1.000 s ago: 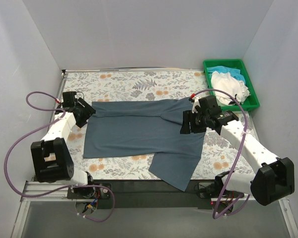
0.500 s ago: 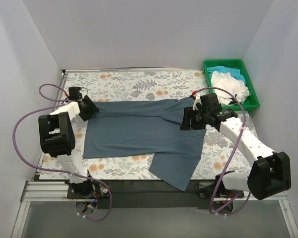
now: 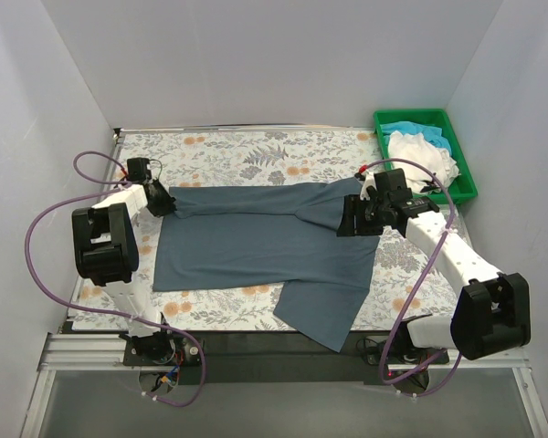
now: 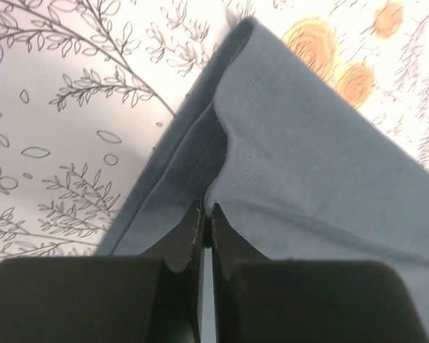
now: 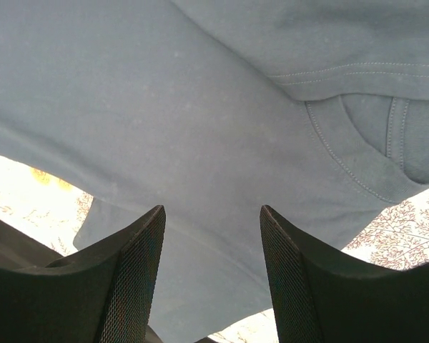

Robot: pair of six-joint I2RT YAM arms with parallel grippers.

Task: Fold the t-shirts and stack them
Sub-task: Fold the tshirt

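The dark slate blue-grey t-shirt [image 3: 265, 242] lies spread on the flowered table, with one flap hanging toward the near edge. At its far-left corner my left gripper [image 3: 169, 208] is shut, and in the left wrist view its tips [image 4: 206, 211] pinch a raised fold of the shirt's edge [image 4: 307, 157]. Over the shirt's right side my right gripper [image 3: 352, 219] stands open. The right wrist view shows its fingers [image 5: 213, 214] spread above the cloth [image 5: 164, 107], near a sleeve hem, holding nothing. The white t-shirt [image 3: 422, 157] and the turquoise t-shirt [image 3: 404, 129] lie bundled in the tray.
The green plastic tray [image 3: 411, 114] stands at the table's far right corner. The flowered tablecloth [image 3: 256, 155] shows beyond the shirt and along its sides. Grey walls close in the left, back and right. Purple cables loop beside both arms.
My left gripper has closed on the shirt's left edge after its arm swung round toward the corner. My right gripper has shifted slightly toward the far side and stays open.
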